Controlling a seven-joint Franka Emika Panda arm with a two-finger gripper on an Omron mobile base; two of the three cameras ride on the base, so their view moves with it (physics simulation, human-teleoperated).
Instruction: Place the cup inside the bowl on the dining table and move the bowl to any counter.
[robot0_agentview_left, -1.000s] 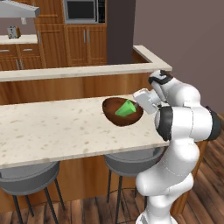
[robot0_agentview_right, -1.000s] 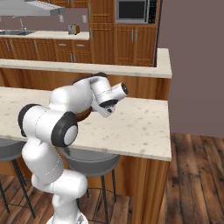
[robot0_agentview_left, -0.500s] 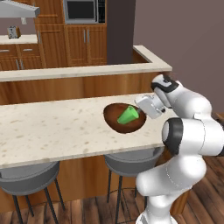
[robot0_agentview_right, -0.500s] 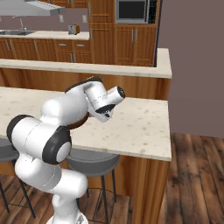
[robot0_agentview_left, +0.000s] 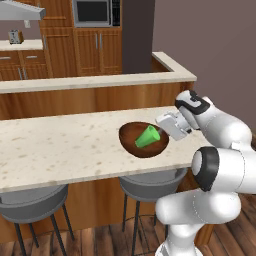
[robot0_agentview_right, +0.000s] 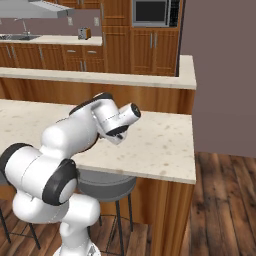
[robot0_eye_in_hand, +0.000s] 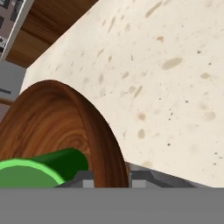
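Bowl (robot0_agentview_left: 144, 140): round, dark brown wood, wide and shallow, visible grain. Location: over the near half of the dining table (robot0_agentview_left: 60, 145), toward its right end; whether it rests on the slab or is lifted just clear cannot be told.

Cup (robot0_agentview_left: 147, 137): small bright green tumbler, lying tipped on its side inside the bowl, mouth toward the right rim. In the hand view its green side (robot0_eye_in_hand: 39, 173) sits just left of the bowl wall (robot0_eye_in_hand: 94, 131).

Gripper (robot0_agentview_left: 169, 126): at the bowl's right rim, jaws nearly closed, pinching the thin wooden wall; the hand view shows one fingertip (robot0_eye_in_hand: 83, 177) on each side of the rim.

Status, judged: cup placement done; carrying the bowl to a counter remains.

Risks, judged:
- Grip is on one edge only, so the bowl's weight hangs off to the side; it may pivot or slip in the pinch.
- Any tilt lets the loose cup roll out over the low rim.
- A fast swing adds to both.

Clearances:
- Raised wood-fronted ledge (robot0_agentview_left: 100, 80) runs close behind the table; a rearward path needs height.
- Table's right end and near edge lie near the bowl, with open floor beyond.
- Grey stools (robot0_agentview_left: 150, 185) stand beneath the near edge.
- Back counter (robot0_agentview_right: 45, 40) stands well apart.
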